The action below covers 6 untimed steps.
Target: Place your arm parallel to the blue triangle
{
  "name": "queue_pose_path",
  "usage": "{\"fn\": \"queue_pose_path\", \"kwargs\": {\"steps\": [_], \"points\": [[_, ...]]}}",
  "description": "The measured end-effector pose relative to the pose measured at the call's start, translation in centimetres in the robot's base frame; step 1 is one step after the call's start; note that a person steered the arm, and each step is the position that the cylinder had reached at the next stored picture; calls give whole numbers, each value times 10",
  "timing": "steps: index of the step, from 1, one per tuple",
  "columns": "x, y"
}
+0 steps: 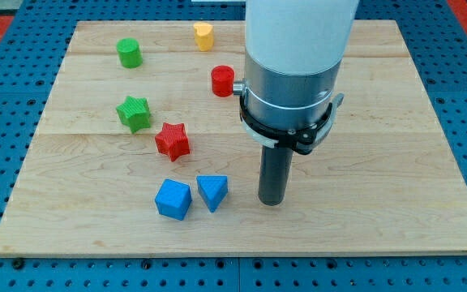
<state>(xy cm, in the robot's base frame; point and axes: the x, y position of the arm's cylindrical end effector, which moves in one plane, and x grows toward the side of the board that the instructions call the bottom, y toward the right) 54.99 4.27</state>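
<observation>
Camera view: my tip (272,201) rests just right of the blue triangle (212,192). No hand fitted. Triangle looks light, rigid; push flat faces.

Arm (298,49) cut off at top; red cylinder (222,81) partly hidden.

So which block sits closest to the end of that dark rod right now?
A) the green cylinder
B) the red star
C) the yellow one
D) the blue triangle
D: my tip rests on the board just to the view's right of the blue triangle, with a small gap between them; the other blocks lie farther off.
</observation>
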Motion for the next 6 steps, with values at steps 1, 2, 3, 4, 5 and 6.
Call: {"fn": "queue_pose_path", "kwargs": {"steps": [1,2,3,4,5,6], "points": [[0,2],[0,6],[0,13],[0,36],[-2,40],[-1,58]]}}
